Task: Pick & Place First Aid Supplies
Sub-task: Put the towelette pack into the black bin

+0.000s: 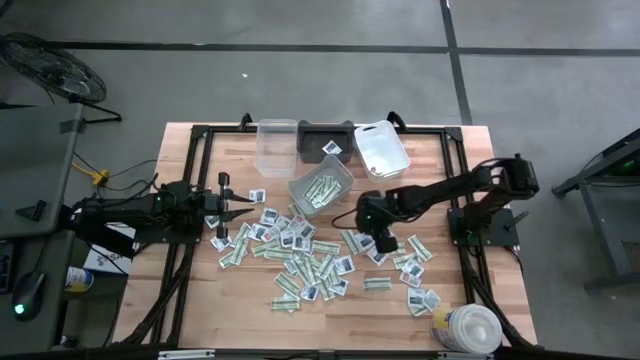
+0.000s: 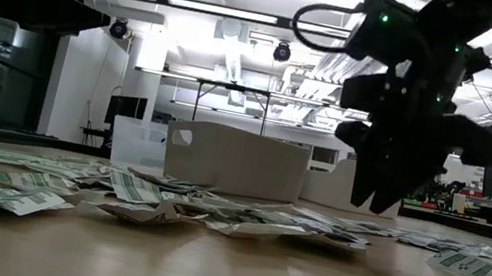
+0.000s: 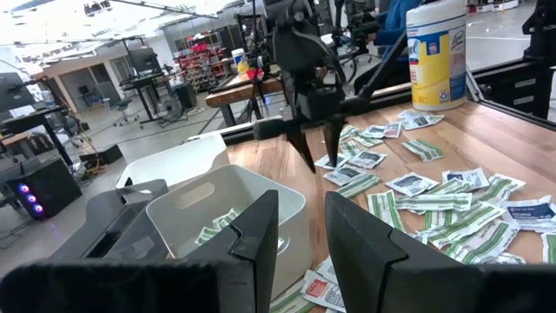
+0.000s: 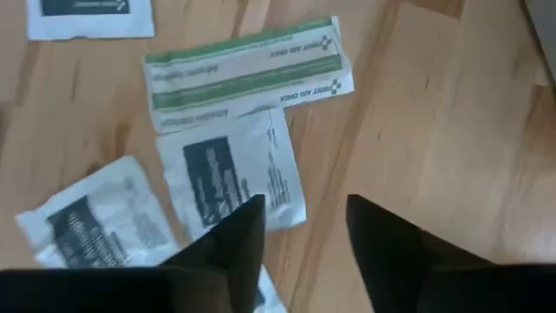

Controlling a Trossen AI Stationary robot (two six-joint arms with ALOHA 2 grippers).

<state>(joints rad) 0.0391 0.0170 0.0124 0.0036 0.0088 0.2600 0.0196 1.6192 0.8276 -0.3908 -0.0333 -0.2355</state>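
**Right gripper poised over packets, nothing held**

The first aid supplies [image 1: 300, 255] lay scattered in a loose drift across mid-table, w/ a few green strips already in the grey bin [image 1: 321, 186] toward the back. The right gripper [image 4: 300, 235] hung just above the wood, fingers parted w/ a clear gap, empty; a squarish white packet [image 4: 233, 178] w/ dark print sat right at one fingertip, a green-and-white strip [image 4: 245, 71] just beyond it. The left gripper [image 3: 300, 235] waited over the pile's left edge, facing the bin, fingers partly apart, holding nothing.

Handling, as a judgement: packets looked feather-light, thin, limp & slick-faced; lying flat they'd give little edge to pinch. Best bet prob. a raised or crinkled corner, or the short end of a strip, fingers straddling it. Overlapping ones could come up in pairs or slide away.

Counts: packets – dozens, too many & too overlapped for an exact no. Bins at the back – 4 seen: one clear, one grey, one dark, one white [image 1: 381, 148]. One round tub [image 1: 468, 328] at the near right corner.
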